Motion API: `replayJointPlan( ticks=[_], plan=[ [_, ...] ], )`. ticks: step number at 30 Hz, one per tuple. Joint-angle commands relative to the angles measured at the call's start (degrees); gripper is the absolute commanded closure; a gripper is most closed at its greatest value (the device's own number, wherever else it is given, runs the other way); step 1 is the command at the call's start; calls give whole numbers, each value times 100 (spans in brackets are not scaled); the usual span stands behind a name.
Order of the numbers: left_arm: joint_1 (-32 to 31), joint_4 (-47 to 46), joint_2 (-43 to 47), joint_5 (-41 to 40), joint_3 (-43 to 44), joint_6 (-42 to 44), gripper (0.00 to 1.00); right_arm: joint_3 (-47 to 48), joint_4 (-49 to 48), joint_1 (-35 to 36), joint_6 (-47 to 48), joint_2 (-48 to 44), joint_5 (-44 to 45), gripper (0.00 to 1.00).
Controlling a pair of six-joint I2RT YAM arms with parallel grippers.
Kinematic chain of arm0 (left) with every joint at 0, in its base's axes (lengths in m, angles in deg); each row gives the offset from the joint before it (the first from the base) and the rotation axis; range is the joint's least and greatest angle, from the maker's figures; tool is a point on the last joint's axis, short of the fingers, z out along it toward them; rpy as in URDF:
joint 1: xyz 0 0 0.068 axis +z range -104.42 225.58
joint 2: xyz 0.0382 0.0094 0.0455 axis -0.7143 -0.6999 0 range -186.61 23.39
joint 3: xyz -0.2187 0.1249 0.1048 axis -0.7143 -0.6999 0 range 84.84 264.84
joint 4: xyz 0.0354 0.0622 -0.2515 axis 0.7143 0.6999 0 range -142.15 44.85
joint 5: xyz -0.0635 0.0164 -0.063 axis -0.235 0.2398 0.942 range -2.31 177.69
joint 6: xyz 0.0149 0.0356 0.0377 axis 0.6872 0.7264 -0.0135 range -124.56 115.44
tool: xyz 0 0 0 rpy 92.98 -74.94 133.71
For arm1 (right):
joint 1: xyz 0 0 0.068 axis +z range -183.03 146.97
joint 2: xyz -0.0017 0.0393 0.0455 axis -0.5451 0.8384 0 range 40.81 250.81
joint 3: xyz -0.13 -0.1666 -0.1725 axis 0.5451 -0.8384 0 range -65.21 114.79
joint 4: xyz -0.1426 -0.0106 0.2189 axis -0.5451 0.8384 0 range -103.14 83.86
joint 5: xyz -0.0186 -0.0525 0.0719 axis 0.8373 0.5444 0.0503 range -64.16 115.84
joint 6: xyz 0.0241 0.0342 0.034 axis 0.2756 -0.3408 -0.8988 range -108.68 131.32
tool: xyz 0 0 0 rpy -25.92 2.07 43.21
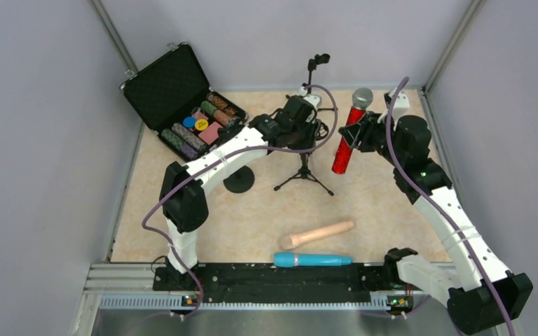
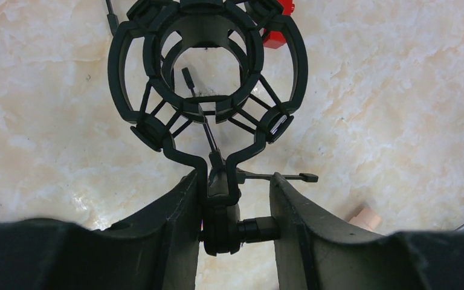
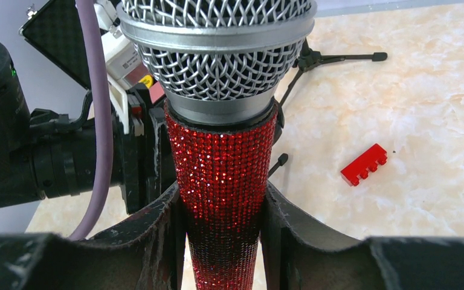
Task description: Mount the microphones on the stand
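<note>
Right gripper (image 3: pixel 223 196): narrow, fingers clamped on the glittery shaft of the red microphone (image 3: pixel 220 151). The mic is upright, mesh head up, off the table at far right, just right of the stand.

Left gripper (image 2: pixel 234 181): fingers closed in on the stand (image 1: pixel 305 170), on the joint and knob just under its black shock-mount ring (image 2: pixel 297 66). The ring has nothing in it. The tripod feet stand on the table (image 1: pixel 392 203) at far centre.

Beige microphone (image 1: pixel 316 234) and cyan microphone (image 1: pixel 313 260) lie flat at near centre, beside each other, not held.

Small red block (image 3: pixel 364 164) is on the table by the tripod. An open case of poker chips (image 1: pixel 175 84) sits far left.
</note>
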Motion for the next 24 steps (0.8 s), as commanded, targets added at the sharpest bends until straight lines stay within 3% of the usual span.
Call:
replayJointPlan(
  ticks=[1, 13, 22, 24],
  plan=[
    [-189, 247, 422, -248, -181, 160, 79, -1, -319, -56, -62, -217, 59, 100],
    [-704, 198, 1134, -1078, -1055, 228, 77, -126, -371, -50, -84, -277, 152, 100],
    [-873, -23, 1459, -1329, -1370, 321, 34, -152, -395, -53, -79, -320, 174, 100],
    [-886, -53, 1513, -1355, -1388, 344, 18, -168, -400, -52, -76, -329, 182, 100]
  ],
)
